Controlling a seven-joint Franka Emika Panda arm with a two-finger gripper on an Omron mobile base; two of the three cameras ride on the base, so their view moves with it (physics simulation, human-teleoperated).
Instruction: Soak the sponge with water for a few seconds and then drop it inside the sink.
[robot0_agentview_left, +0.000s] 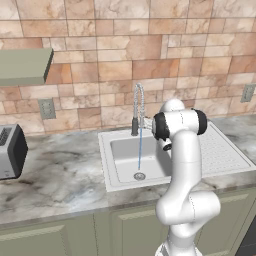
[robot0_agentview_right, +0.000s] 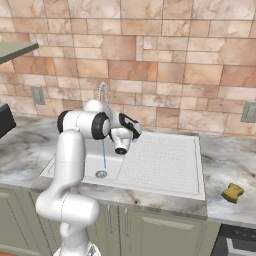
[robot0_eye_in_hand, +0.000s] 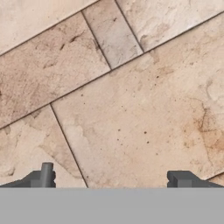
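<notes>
Already running: water (robot0_agentview_left: 140, 150) into the sink (robot0_agentview_left: 117, 182), ready for soaking. Right of the sink, well apart on the counter (robot0_agentview_right: 235, 212): sponge (robot0_agentview_right: 232, 192), ungrasped. Fingers (robot0_eye_in_hand: 46, 175) spread wide, empty, facing wall tiles (robot0_eye_in_hand: 131, 109).

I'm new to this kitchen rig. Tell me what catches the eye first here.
The white arm rears up in front of the sink, where water runs from the coiled tap to the drain. Its open gripper faces the tiled wall. The sponge lies on the counter, right of the drainboard.
</notes>
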